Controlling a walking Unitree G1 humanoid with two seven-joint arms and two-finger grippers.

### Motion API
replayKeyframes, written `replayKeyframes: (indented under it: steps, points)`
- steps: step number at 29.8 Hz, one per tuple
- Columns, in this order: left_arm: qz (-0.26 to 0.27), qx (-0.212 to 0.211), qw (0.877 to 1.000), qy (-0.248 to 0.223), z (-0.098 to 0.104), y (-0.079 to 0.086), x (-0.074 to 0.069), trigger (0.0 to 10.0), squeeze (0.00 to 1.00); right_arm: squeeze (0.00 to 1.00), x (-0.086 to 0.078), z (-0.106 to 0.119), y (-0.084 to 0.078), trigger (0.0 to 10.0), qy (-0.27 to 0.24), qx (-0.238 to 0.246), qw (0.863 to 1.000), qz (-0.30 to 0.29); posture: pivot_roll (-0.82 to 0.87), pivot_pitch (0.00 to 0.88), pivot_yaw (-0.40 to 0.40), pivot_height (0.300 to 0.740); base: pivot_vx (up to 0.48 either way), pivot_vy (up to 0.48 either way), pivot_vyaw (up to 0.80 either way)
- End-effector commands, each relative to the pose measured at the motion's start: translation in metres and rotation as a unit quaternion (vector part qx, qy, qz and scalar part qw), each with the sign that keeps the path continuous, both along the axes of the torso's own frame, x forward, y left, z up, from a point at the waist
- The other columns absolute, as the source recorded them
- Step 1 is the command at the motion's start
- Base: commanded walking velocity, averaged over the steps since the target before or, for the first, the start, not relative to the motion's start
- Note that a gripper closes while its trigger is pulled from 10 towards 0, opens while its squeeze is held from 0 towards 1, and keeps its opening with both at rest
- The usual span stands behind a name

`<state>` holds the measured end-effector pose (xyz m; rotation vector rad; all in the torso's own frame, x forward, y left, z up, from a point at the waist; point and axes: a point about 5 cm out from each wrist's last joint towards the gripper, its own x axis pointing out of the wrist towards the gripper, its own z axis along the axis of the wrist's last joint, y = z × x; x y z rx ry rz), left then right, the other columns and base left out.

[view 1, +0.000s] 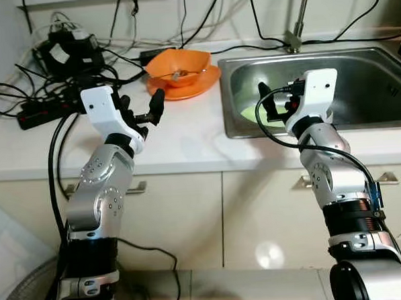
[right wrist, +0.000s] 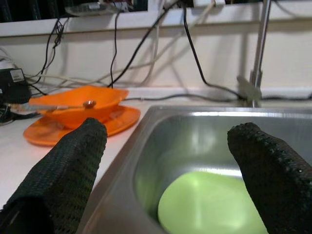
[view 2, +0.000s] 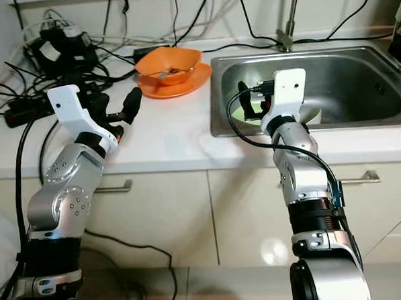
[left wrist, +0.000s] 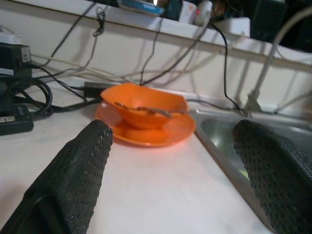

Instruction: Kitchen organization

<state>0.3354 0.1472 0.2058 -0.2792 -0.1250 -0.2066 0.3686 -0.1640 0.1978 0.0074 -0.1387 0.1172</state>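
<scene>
Both arms are raised in front of the white surface [view 1: 179,134], and each gripper has its jaws spread wide with nothing between them. The left gripper [view 1: 141,113] hangs over the surface short of the orange bowl [view 1: 177,65], which sits on an orange plate [view 1: 183,83] with a spoon [left wrist: 151,111] lying across it, just beside the steel sink [view 1: 318,93]. The right gripper [view 1: 273,106] hovers at the sink's near left corner, above a pale green plate [right wrist: 209,204] lying flat on the basin floor. The likeliest trouble lies with the bowl: a pinch on its rim could tilt it and send the loose spoon sliding off, or drag the plate beneath it towards the sink edge. To the left of it lies a tangle of black cables [view 1: 62,83] (a power strip among them), which a left arm reaching too far could snag. The green plate lies flat against steel, so the right jaws may skid across it or knock the sink wall.
</scene>
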Motion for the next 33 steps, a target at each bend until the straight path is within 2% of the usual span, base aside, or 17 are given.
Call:
replayKeyframes:
  steps: [1,8,30,33]
  points:
    - [-0.001,0.006,1.000,-0.007,0.0039,-0.0010,0.0020,10.0,0.00,0.00,0.0005,0.0032,-0.0002,10.0,-0.004,0.003,1.000,-0.001,-0.10,0.000,0.110,0.740,0.000,0.000,0.00]
    - [0.004,-0.004,1.000,-0.018,0.0073,0.0029,0.0017,10.0,0.00,0.00,0.0002,0.0040,0.0005,10.0,-0.007,0.002,1.000,0.001,-0.10,0.000,0.107,0.740,0.000,0.000,0.00]
    - [0.006,-0.007,1.000,-0.021,0.0082,0.0038,0.0015,10.0,0.00,0.00,0.0002,0.0039,0.0035,10.0,-0.008,-0.001,1.000,0.007,-0.09,0.000,0.101,0.740,0.353,0.000,0.00]
    - [0.015,-0.004,1.000,-0.017,0.0068,0.0038,0.0015,10.0,0.00,0.00,-0.0005,0.0046,0.0085,10.0,-0.016,-0.016,0.999,0.025,-0.09,0.000,0.100,0.740,0.106,0.000,0.00]
